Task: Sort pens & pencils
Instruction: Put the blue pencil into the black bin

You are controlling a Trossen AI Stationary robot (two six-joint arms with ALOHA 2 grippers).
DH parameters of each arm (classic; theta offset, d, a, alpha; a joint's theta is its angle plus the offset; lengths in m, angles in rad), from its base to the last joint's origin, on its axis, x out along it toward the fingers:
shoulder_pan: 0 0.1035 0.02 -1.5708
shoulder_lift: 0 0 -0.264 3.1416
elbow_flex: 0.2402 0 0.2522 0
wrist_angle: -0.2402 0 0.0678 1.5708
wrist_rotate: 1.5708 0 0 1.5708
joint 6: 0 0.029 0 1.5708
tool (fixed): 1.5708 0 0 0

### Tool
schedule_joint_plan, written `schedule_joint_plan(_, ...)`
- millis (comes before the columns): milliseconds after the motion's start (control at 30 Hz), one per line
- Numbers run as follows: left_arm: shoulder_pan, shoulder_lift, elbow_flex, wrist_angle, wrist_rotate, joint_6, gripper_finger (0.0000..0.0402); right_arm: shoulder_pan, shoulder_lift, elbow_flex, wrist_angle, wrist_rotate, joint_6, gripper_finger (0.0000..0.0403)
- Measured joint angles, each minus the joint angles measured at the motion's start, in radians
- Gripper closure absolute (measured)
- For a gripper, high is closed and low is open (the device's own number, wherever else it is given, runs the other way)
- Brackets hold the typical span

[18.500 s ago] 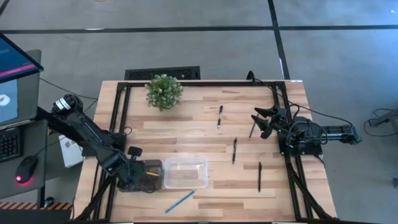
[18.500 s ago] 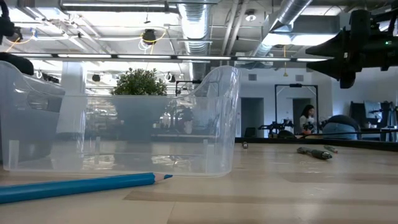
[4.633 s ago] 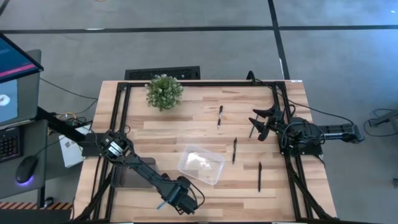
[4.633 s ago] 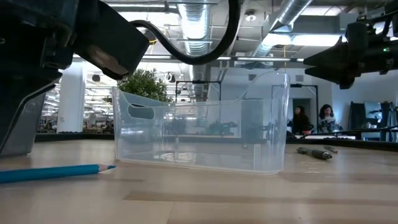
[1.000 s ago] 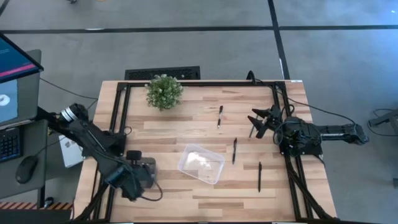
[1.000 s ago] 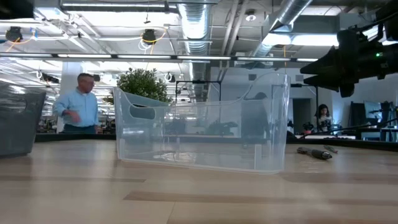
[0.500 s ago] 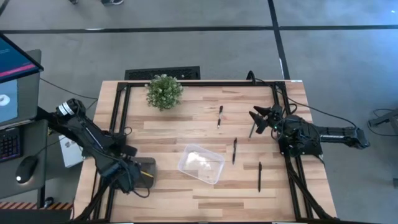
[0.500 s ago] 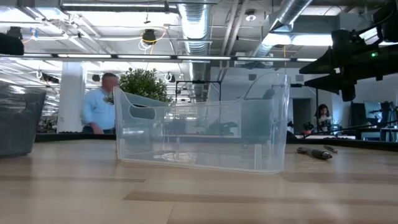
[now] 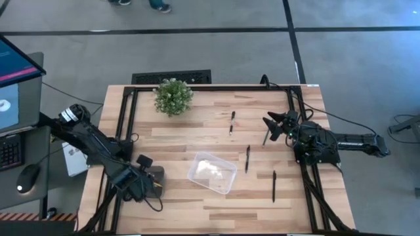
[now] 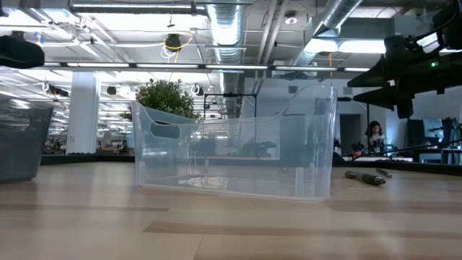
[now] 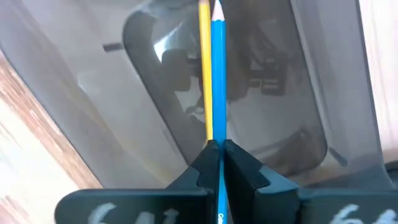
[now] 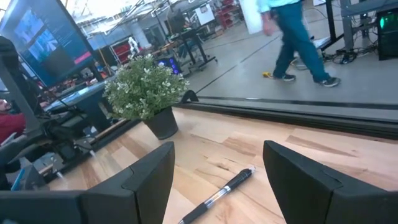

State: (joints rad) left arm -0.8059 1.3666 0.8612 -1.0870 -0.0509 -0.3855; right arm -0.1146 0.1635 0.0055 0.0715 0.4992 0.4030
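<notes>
Tabletop: grey bin [image 9: 152,178] (yellow pencil [image 11: 204,68] inside)

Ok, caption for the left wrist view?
Left pincer shut on blue pencil, above grey bin holding a yellow pencil.

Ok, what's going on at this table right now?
The left gripper is shut on the blue pencil and holds it over the dark bin at the table's left edge, where a yellow pencil already lies. The clear bin sits mid-table. Three black pens lie on the wood, unsorted. The right gripper waits open near the right edge, close to a green pencil.
</notes>
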Motion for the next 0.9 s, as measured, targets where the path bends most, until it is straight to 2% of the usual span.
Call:
schedule_joint_plan(433, 0.074, 0.002, -0.002, 0.082, -0.017, 0.067, 0.0401, 0.003, 0.0, 0.0, 0.0, 0.0, -0.002, 0.0135)
schedule_joint_plan(633, 0.101, 0.002, -0.08, 0.211, -0.017, 0.069, 0.0401, 0.003, 0.0, 0.0, 0.0, -0.001, -0.002, 0.0135)
schedule_joint_plan(900, 0.125, 0.003, -0.132, 0.246, 0.001, 0.04, 0.0401, 0.003, 0.0, 0.0, 0.0, -0.001, -0.002, 0.0135)
